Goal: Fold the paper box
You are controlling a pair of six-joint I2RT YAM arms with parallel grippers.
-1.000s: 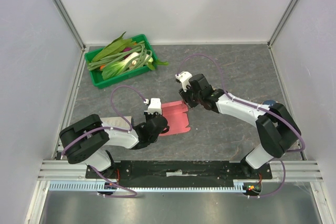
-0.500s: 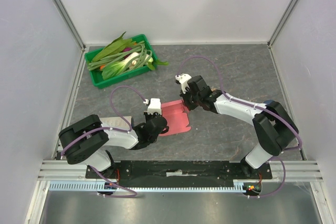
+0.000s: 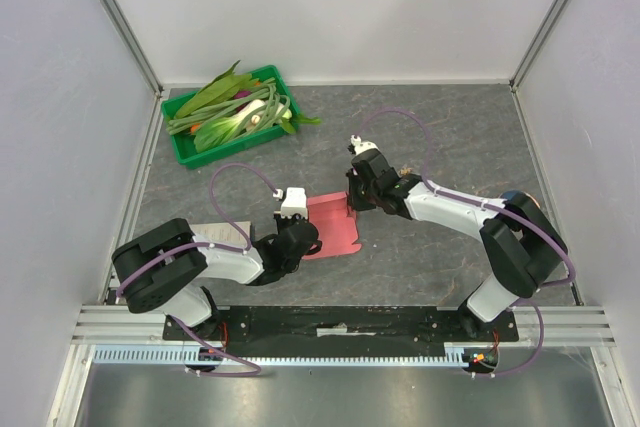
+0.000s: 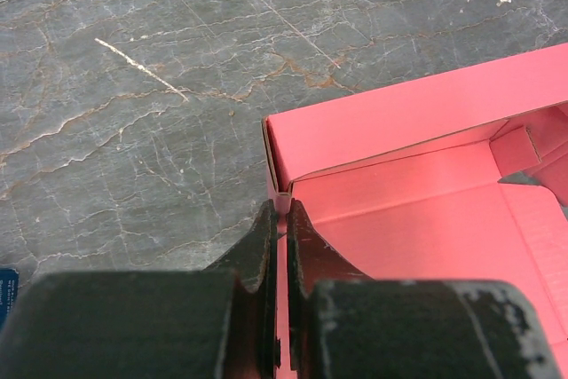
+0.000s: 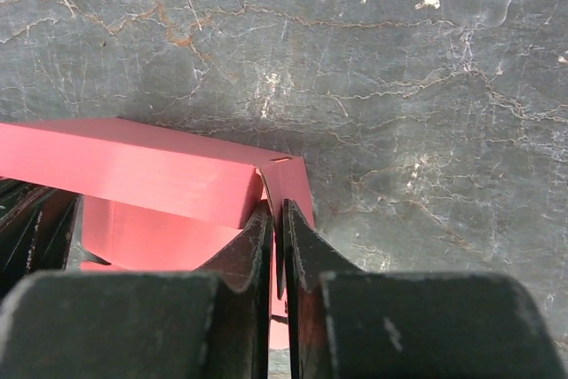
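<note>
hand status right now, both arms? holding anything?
Left hand: closed, pinching a side wall of the paper box.
Right hand: closed, pinching the paper box wall near a corner.

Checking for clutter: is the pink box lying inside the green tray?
No, the paper box lies on the table, well apart from the green tray.
</note>
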